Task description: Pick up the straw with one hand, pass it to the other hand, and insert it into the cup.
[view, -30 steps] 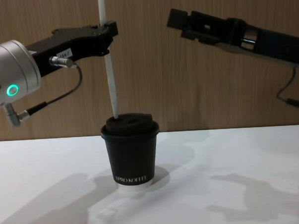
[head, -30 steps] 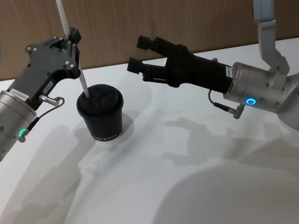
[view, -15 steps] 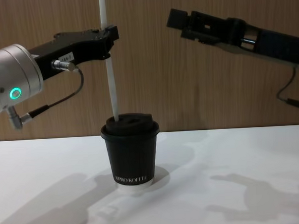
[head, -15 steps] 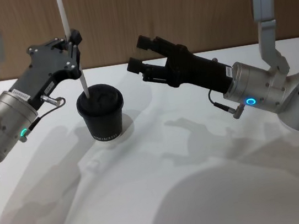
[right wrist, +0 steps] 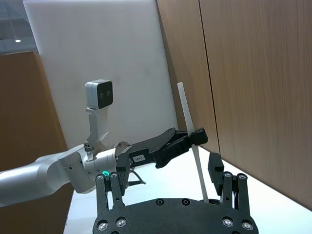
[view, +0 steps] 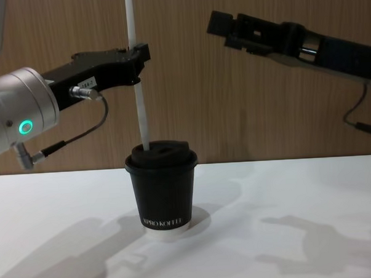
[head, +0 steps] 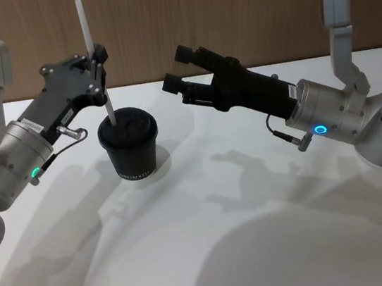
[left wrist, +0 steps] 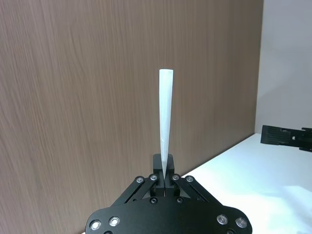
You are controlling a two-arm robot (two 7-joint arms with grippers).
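Left tool clamped on straw, nearly upright, lower end at lid of cup on surface; looks barely in, hard to tell. Right tool spread wide, beside cup, gripping nothing.

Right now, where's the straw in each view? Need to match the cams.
Head view: the straw stands upper left, pinched by the left end effector, lower tip at the cup lid.
Chest view: straw left of centre, running from the top edge down to the cup lid.
Left wrist view: straw rises from the end effector at centre.
Right wrist view: straw right of centre.
Shared landmark: the left end effector.
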